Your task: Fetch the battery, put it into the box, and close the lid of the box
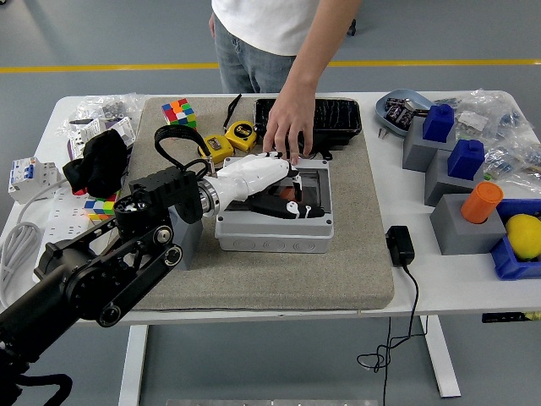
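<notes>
We press the clear hinged lid (pixel 292 203) flat onto the grey plastic box (pixel 272 227).
Our white left hand (pixel 258 179) lies spread on it; a person's hand (pixel 286 131) touches the far edge.

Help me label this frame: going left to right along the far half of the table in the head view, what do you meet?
Rubik's cube → yellow tape measure → person's hand over the black tray → blue dish → blue blocks on grey stands.

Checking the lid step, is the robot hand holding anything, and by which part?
The left robot hand lies flat on the box lid, pressing its top; no closed grip shows. A person's hand rests at the box's far edge.
</notes>
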`<act>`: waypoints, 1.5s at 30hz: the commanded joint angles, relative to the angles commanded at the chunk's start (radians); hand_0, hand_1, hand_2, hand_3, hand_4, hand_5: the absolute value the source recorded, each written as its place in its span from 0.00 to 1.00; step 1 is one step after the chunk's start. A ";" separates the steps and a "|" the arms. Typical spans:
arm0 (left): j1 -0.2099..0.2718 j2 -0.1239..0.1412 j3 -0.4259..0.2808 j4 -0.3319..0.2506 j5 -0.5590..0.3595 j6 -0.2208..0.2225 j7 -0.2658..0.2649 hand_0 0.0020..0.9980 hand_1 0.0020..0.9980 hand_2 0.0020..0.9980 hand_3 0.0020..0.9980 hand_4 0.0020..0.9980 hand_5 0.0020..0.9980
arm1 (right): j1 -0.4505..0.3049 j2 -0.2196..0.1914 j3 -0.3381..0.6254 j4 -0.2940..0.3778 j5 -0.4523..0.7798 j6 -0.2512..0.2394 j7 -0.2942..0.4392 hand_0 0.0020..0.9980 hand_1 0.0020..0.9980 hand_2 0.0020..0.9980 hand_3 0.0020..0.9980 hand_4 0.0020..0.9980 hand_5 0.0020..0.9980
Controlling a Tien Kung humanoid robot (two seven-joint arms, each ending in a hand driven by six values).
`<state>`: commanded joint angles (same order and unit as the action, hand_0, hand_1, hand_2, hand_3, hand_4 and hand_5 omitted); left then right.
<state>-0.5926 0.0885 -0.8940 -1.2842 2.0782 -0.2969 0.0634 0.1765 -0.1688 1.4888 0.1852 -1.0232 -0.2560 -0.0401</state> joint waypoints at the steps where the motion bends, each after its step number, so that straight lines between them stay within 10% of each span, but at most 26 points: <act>1: 0.002 0.000 -0.003 -0.001 0.001 0.002 -0.001 1.00 0.88 0.74 0.53 1.00 1.00 | 0.000 0.000 0.000 0.000 0.000 0.000 0.000 0.80 0.76 0.75 0.79 1.00 1.00; 14: 0.105 -0.040 -0.314 -0.145 -0.138 0.038 -0.049 0.96 0.83 0.73 0.61 1.00 1.00 | -0.003 0.005 0.009 0.000 -0.006 -0.001 0.000 0.80 0.76 0.75 0.79 1.00 1.00; 31: 0.248 -0.058 -0.751 -0.175 -0.841 0.017 -0.156 0.85 0.82 0.76 0.74 1.00 1.00 | -0.008 0.019 0.031 0.001 -0.012 0.002 0.003 0.80 0.76 0.75 0.79 1.00 1.00; 32: 0.256 -0.056 -0.765 -0.173 -0.880 0.015 -0.154 0.88 0.90 0.87 0.88 1.00 1.00 | -0.009 0.020 0.033 0.001 -0.013 0.003 0.003 0.80 0.76 0.75 0.79 1.00 1.00; 41: 0.339 -0.032 -0.868 -0.145 -1.252 0.071 -0.150 0.96 1.00 1.00 1.00 1.00 1.00 | -0.015 0.031 0.062 0.002 -0.031 -0.003 0.011 0.80 0.76 0.75 0.79 1.00 1.00; 45: 0.372 -0.019 -0.915 -0.131 -1.138 0.127 -0.149 1.00 1.00 1.00 1.00 1.00 1.00 | -0.025 0.039 0.086 0.004 -0.046 -0.008 0.019 0.81 0.78 0.75 0.80 1.00 1.00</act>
<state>-0.2209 0.0696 -1.8091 -1.4148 0.9399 -0.1696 -0.0858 0.1518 -0.1299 1.5750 0.1889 -1.0693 -0.2644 -0.0214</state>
